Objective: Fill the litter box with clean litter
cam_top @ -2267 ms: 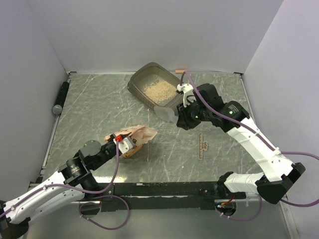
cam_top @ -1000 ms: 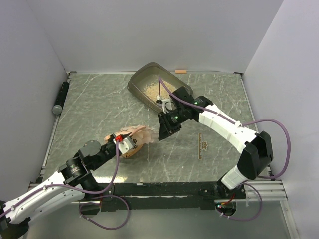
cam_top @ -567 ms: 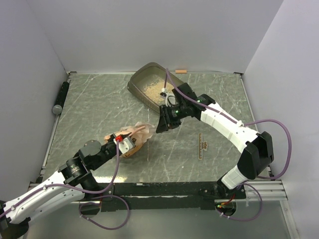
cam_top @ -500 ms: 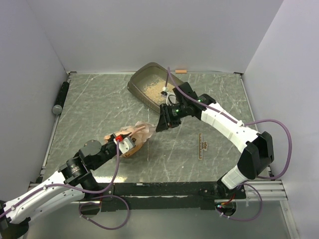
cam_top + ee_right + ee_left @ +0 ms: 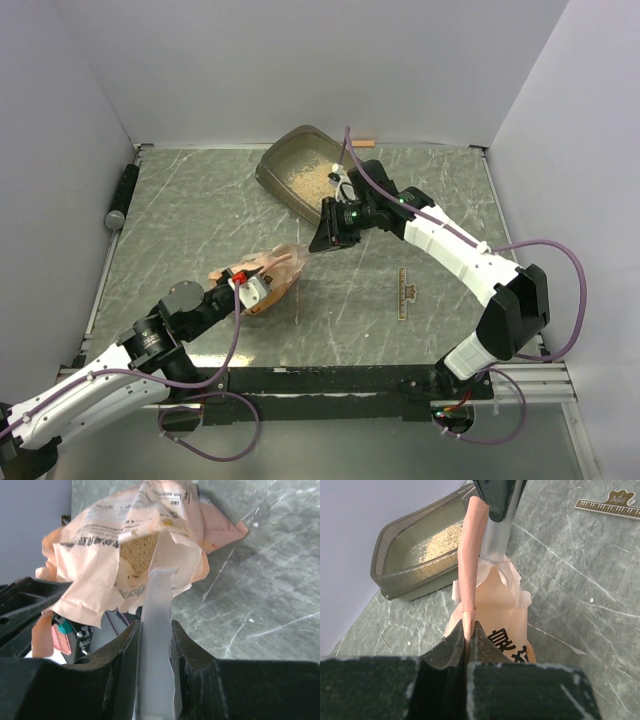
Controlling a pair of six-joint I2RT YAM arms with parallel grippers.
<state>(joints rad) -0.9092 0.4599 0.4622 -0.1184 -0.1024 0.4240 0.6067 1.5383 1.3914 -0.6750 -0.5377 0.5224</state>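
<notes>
Right hand (image 5: 326,234) swung one scoop (image 5: 159,592) from litter box (image 5: 415,582) into one bag (image 5: 95,535).

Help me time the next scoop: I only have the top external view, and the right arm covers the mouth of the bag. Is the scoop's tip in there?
Observer: Yes. In the right wrist view, the scoop in the right gripper points its tip into the open mouth of the bag.
Operator: Any litter to pick up?
Observer: Tan litter shows inside the mouth, right beside the blade.
Operator: Is the left arm holding the bag open?
Observer: The left wrist view shows the left gripper shut on a pink edge of the bag, drawn upward.
</notes>
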